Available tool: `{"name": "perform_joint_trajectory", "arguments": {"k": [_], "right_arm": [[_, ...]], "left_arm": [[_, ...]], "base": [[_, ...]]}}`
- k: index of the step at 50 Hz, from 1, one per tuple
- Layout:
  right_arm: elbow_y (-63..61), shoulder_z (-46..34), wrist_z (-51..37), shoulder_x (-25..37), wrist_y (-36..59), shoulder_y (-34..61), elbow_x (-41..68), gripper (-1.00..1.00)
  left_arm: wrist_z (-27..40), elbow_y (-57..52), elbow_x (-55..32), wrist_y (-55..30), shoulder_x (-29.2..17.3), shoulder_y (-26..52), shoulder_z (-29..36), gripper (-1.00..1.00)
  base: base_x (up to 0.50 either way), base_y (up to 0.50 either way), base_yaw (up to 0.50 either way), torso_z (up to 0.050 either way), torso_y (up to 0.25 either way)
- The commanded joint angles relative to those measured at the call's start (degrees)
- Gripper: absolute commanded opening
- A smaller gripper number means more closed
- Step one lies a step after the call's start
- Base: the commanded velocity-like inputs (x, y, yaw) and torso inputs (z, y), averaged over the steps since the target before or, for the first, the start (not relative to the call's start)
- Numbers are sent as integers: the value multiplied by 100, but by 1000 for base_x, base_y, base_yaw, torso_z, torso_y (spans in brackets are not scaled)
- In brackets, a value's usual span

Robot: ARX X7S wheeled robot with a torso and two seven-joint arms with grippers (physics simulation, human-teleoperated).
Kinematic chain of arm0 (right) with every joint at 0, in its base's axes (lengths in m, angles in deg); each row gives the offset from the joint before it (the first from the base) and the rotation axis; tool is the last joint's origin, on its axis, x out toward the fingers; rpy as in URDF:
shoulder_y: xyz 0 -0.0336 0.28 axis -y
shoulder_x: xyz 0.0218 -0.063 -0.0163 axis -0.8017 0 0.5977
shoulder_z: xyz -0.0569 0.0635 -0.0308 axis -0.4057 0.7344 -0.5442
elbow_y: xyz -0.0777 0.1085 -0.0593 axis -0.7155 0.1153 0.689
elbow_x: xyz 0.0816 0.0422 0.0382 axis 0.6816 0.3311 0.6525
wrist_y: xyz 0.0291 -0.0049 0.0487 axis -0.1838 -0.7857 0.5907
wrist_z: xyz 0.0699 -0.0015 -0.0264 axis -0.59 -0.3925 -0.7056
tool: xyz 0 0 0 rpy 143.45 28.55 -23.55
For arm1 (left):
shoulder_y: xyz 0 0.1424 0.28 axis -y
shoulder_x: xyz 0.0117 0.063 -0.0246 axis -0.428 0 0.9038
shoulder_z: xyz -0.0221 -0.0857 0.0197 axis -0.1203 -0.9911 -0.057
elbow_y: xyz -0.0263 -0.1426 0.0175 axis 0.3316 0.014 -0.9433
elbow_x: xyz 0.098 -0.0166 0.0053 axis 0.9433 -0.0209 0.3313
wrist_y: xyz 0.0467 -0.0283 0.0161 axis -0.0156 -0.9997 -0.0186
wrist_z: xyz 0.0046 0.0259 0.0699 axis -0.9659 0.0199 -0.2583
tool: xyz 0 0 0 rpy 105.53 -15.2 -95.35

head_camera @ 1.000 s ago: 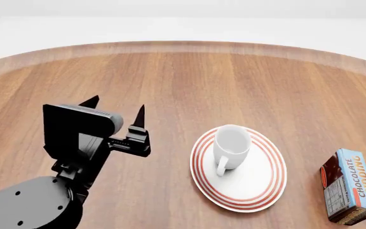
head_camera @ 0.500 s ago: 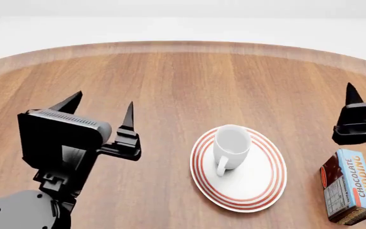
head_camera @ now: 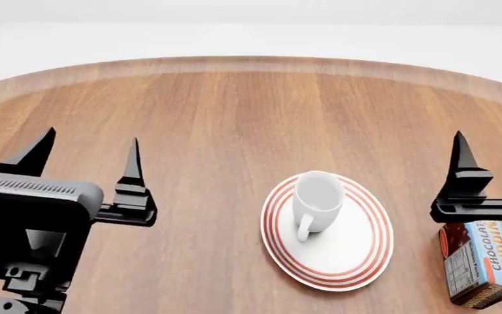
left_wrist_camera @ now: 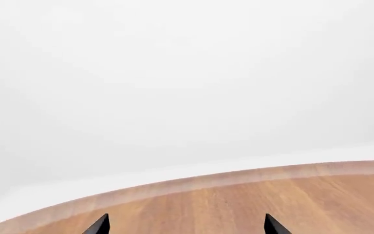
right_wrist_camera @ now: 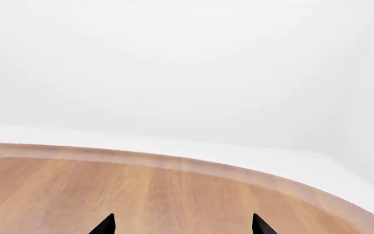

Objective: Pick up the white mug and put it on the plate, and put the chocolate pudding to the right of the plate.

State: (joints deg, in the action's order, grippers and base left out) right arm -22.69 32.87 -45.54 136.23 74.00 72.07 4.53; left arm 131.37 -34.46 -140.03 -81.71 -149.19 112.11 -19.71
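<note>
Round wooden table (head_camera: 233,111) bearing plate (head_camera: 355,258) and chocolate pudding (head_camera: 478,265)

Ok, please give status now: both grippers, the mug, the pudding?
Left gripper open, empty. Right gripper open, empty. White mug upright on plate. Chocolate pudding lying right of plate, right gripper partly hiding it.

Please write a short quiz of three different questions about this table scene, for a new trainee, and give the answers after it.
1. True or false: the white mug stands upright on the plate.
2. On which side of the plate, in the head view, does the chocolate pudding lie? A) left B) right C) behind it
3. Fill in: the left gripper holds ____.

Key
1. True; its handle points toward the robot.
2. B; the box lies clear of the rim, close to the right gripper.
3. Nothing; its fingers stand apart with only bare table between them.
</note>
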Motion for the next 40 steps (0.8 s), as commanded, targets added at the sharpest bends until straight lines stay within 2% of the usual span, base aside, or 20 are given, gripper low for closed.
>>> {"name": "perform_joint_trajectory", "arguments": {"k": [1, 8, 11, 16, 23, 28, 33, 40], "right_arm": [[-9, -269, -184, -271, -545, -314, -610, 100], [155, -408, -316, -870, -767, -518, -1217, 100], [191, -423, -327, -935, -757, -538, -1283, 100], [446, -521, -395, -1364, -1153, -793, -1670, 100], [381, -435, -912, -1437, -1568, -1024, -2481, 100], [514, -421, -1207, -1712, -1645, -1147, -3081, 100], [555, -394, -1467, -1906, -1578, -1212, -3709, 100], [157, -296, -1938, -1751, -1321, -1296, -4246, 100]], "left_arm": [[375, -102, 398, 321, -317, -340, 2, 100], [631, -45, 739, 496, -380, -549, 24, 100], [666, -42, 782, 490, -380, -568, 26, 100], [908, 4, 1120, 653, -424, -750, 48, 100], [1332, -121, 1498, 795, -617, -918, 12, 100], [1713, -387, 2023, 447, -686, -936, 5, 100], [1885, -374, 2209, 530, -732, -1011, -12, 100], [2232, -701, 2727, 47, -807, -1040, -10, 100]], "base": [[0, 0, 0, 0, 0], [0, 0, 0, 0, 0], [0, 0, 0, 0, 0], [0, 0, 0, 0, 0], [0, 0, 0, 0, 0], [0, 0, 0, 0, 0], [0, 0, 0, 0, 0], [0, 0, 0, 0, 0]]}}
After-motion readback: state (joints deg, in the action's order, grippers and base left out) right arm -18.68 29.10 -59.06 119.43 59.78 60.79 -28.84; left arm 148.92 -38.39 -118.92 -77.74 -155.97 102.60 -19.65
